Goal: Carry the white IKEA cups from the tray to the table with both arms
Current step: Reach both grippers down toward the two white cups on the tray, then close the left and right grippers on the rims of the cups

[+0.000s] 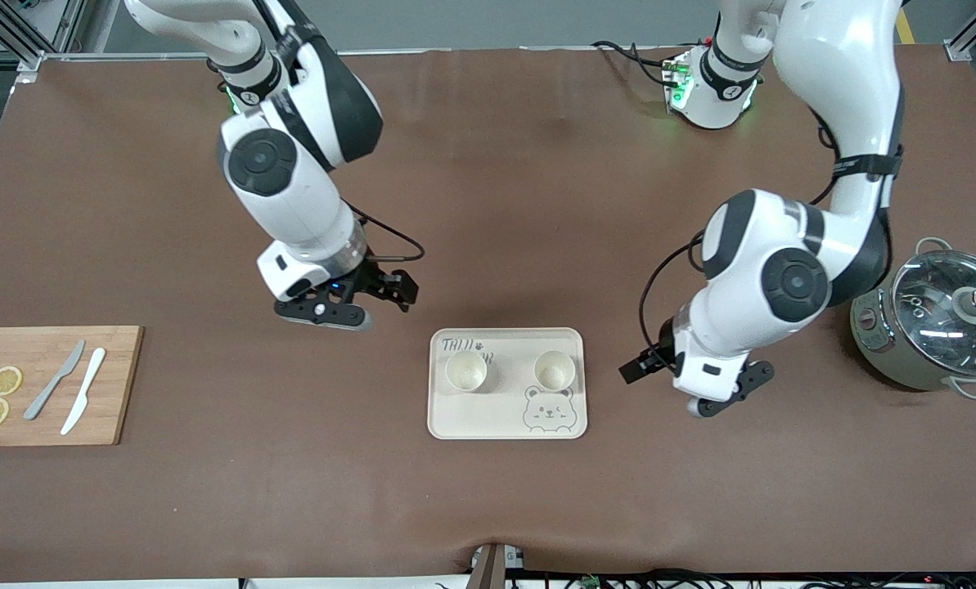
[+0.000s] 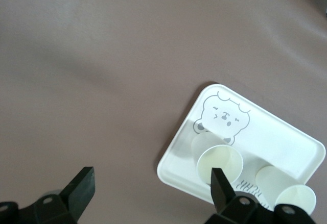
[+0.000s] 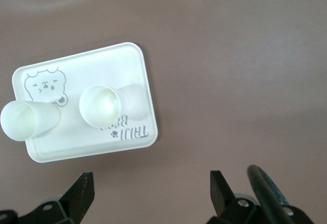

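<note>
Two white IKEA cups stand upright on a cream bear-printed tray [image 1: 497, 411] in the middle of the table. One cup [image 1: 465, 370] is toward the right arm's end, the other cup [image 1: 554, 370] toward the left arm's end, beside the bear print. My right gripper [image 1: 347, 307] is open and empty, above bare table off the tray's corner. My left gripper [image 1: 704, 397] is open and empty, above bare table beside the tray. The left wrist view shows the tray [image 2: 276, 137] and both cups [image 2: 219, 164] [image 2: 288, 188]. The right wrist view shows them too [image 3: 100, 105] [image 3: 20, 120].
A wooden cutting board [image 1: 50, 384] with two knives and two lemon slices lies at the right arm's end. A grey glass-lidded pot [image 1: 937, 323] stands at the left arm's end, close to the left arm's elbow.
</note>
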Available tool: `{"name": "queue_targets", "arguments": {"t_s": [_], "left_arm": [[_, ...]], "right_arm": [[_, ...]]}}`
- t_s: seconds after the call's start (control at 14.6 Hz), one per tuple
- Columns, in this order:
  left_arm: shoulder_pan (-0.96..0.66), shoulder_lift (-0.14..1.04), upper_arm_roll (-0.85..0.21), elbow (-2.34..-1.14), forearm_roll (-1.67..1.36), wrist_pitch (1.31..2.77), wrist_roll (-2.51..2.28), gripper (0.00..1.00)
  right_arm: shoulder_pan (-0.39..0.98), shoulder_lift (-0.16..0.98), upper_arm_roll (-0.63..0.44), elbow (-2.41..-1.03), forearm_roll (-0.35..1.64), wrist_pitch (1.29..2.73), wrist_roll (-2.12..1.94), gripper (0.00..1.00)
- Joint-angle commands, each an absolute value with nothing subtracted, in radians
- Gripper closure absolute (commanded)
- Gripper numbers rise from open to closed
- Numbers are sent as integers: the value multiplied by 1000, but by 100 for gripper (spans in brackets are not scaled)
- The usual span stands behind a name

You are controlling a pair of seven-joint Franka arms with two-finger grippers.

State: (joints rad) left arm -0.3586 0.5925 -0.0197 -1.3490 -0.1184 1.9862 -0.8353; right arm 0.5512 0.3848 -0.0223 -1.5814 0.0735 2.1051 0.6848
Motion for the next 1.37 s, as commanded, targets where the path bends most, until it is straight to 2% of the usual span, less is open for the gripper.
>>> {"name": "queue_targets", "arguments": {"t_s": [0.0, 0.41, 1.3], "left_arm": [[-397, 635, -6, -1325, -74, 2025, -893, 0], [-465, 710, -8, -1325, 31, 2088, -983, 0], [-523, 808, -9, -1327, 44, 2166, -1014, 0]], "right_arm": [[578, 477, -32, -1511, 69, 2131, 715, 0], [592, 610, -34, -1471, 67, 2258, 727, 0], [610, 791, -37, -1419, 23, 2428, 724, 0]]}}
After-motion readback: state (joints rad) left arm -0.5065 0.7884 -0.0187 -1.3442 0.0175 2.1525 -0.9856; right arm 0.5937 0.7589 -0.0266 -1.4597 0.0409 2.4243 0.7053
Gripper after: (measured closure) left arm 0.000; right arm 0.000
